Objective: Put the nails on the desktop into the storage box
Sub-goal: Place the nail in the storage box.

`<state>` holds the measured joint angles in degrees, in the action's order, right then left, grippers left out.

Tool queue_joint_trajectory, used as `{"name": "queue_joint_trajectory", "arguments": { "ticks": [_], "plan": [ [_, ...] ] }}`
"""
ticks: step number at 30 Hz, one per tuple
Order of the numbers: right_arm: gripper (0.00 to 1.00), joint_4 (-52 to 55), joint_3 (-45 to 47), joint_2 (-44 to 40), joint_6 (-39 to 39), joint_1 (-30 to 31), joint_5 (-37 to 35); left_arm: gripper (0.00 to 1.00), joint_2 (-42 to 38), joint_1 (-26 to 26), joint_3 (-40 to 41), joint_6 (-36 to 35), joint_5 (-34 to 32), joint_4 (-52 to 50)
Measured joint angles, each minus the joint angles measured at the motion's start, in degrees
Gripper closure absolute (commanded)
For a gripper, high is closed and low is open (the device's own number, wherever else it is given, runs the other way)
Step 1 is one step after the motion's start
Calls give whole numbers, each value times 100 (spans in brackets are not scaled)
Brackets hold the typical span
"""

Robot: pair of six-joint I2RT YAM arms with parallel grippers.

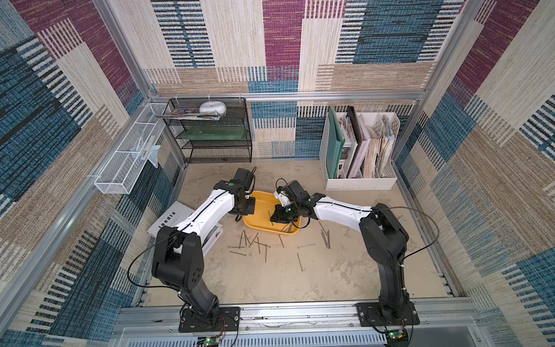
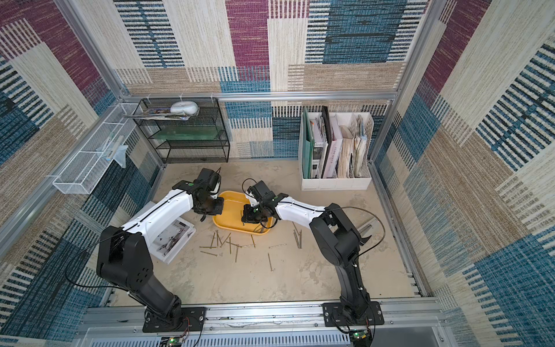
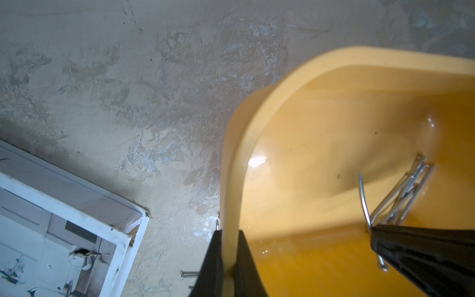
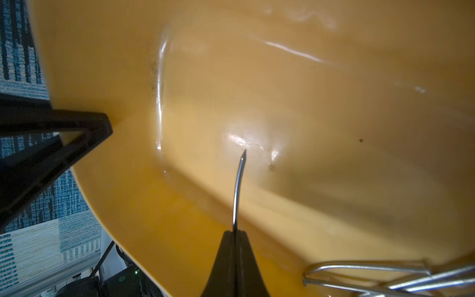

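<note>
In both top views the yellow box [image 1: 260, 207] sits on the mottled surface [image 1: 300, 285] near the middle of the frame. The left pincer [image 1: 244, 214] is at the box's left rim. The right pincer [image 1: 274, 221] hangs over the inside of the box with a nail [image 1: 271, 223] pointing down from it. A few stored nails [image 1: 288, 229] lie in the box's lower right corner. Loose nails [image 1: 255, 244] are scattered on the surface just below the box, with more to its lower right. A white book [image 1: 177, 219] lies left of the box, partly under the left arm.

In the left wrist view the left pincer [image 3: 228, 231] is narrowed onto the box's rim, one finger [image 3: 213, 257] outside the wall and the other inside. Within the box the right pincer [image 3: 377, 236] grips the thin nail [image 3: 363, 200], and the stored nails [image 3: 406, 190] rest bunched against the curved wall. The book's corner [image 3: 77, 218] lies near the box, not touching it.

In the right wrist view the right pincer [image 4: 235, 232] is pressed tight on the nail [image 4: 239, 185]. Its point aims at the glossy box floor [image 4: 334, 115]; I cannot tell whether it touches. The stored nails [image 4: 385, 275] lie beside the pincer.
</note>
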<state>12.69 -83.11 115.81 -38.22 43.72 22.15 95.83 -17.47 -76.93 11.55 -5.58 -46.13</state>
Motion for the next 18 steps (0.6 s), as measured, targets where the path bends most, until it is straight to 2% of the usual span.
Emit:
{"name": "queue_joint_trajectory", "arguments": {
  "ticks": [4, 11, 14, 18],
  "plan": [
    [68, -101, 208, -146, -42, -63, -26, 100, 2, 0, -4, 0, 2, -11],
    [68, 157, 734, -1128, 262, -380, -439, 100, 2, -2, -4, 0, 15, -22],
    [69, 568, 903, -1609, 682, -522, -940, 100, 2, -2, -4, 0, 57, -22],
    [70, 1375, 1102, -1805, 1303, -610, -2028, 100, 2, -2, -4, 0, 63, -24]
  ]
}}
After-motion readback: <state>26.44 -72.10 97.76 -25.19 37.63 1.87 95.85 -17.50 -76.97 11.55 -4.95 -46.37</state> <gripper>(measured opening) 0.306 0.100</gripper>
